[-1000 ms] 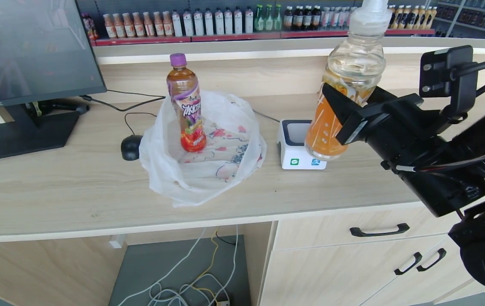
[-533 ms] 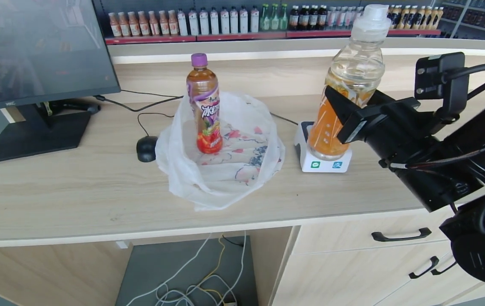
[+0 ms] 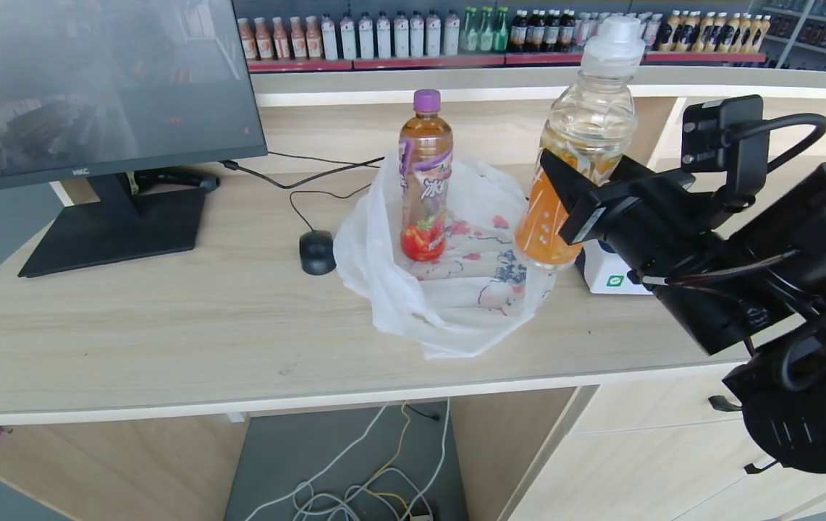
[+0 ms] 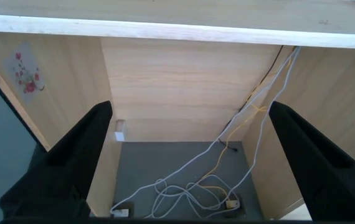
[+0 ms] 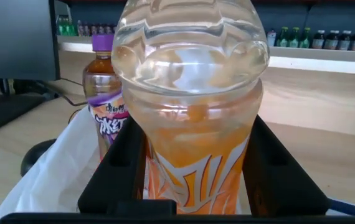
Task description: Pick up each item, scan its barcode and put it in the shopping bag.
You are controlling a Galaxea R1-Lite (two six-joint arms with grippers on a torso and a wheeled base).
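An orange-label drink bottle [image 3: 578, 155] with a white cap hangs upright in my right gripper [image 3: 570, 206], which is shut on its lower body. It is held over the right rim of the white shopping bag [image 3: 456, 307], just left of the barcode scanner [image 3: 612, 278]. Inside the bag stands a tea bottle [image 3: 425, 181] with a purple cap. The right wrist view has the held bottle [image 5: 190, 124] close up between the fingers [image 5: 118, 168], with the tea bottle [image 5: 106, 118] and the bag [image 5: 43, 183] behind. My left gripper [image 4: 190, 155] is open and empty, below the counter edge.
A monitor [image 3: 94, 87] on a black stand is at the counter's back left, with a black mouse [image 3: 317, 251] and cables beside the bag. Loose cables [image 4: 196, 186] lie under the counter. Drawers [image 3: 644, 449] sit below on the right. Shelves of bottles line the back.
The head camera has shifted, sliding the whole scene rightward. Relative to the scanner, my right gripper has carried the orange bottle left, from above the scanner to over the bag's right rim.
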